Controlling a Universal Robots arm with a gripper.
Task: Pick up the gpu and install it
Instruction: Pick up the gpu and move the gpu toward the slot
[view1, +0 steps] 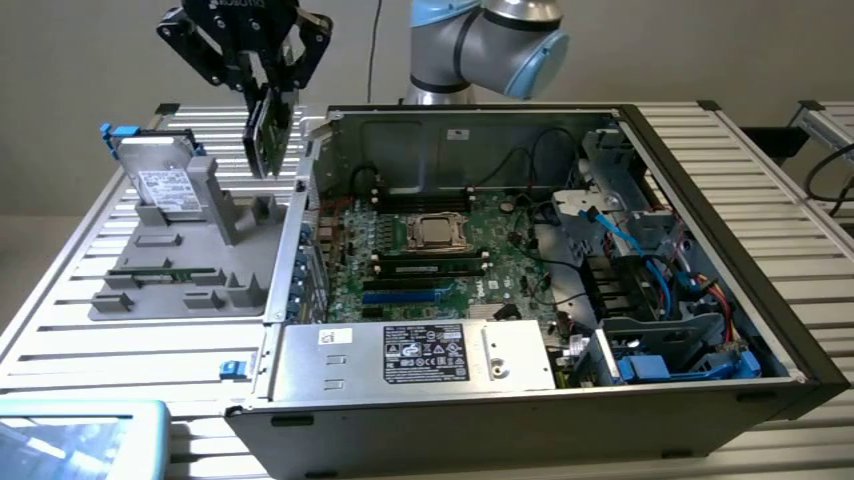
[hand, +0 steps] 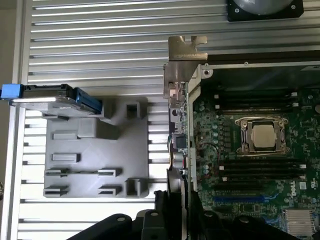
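1. pincer. in the exterior view the black pincer (view1: 271, 88) hung high at the exterior view's left, above the slatted aluminium table (view1: 80, 340). its fingers were closed onto the gpu (view1: 271, 135), pinching the card by its upper edge. in the wrist view the pincer (hand: 176, 197) clamped the card from both faces.

2. gpu. the gpu was clear of every surface, held in the air and hanging edge-down, close to upright. in the exterior view it hung over the boundary between the grey parts fixture (view1: 187, 295) and the open computer case (view1: 534, 420). in the wrist view the gpu (hand: 179, 125) appeared edge-on, with its silvery end bracket (hand: 186, 50) at the end away from the fingers. the card lined up just beside the case wall, outside the motherboard (hand: 240, 165). it was not seated in any slot.

3. surroundings. the fixture lay flat on the table. a hard drive (view1: 167, 190) with a white label and blue rails stood propped at the fixture's far end. the case lay on its side with the cover off. inside, the motherboard carried a cpu socket (view1: 434, 232), memory sticks (view1: 427, 265) and a blue slot (view1: 400, 296). a power supply (view1: 420, 355) with a printed label sat at the near edge of the case. the grey and light-blue robot arm (view1: 487, 40) stood behind the case.
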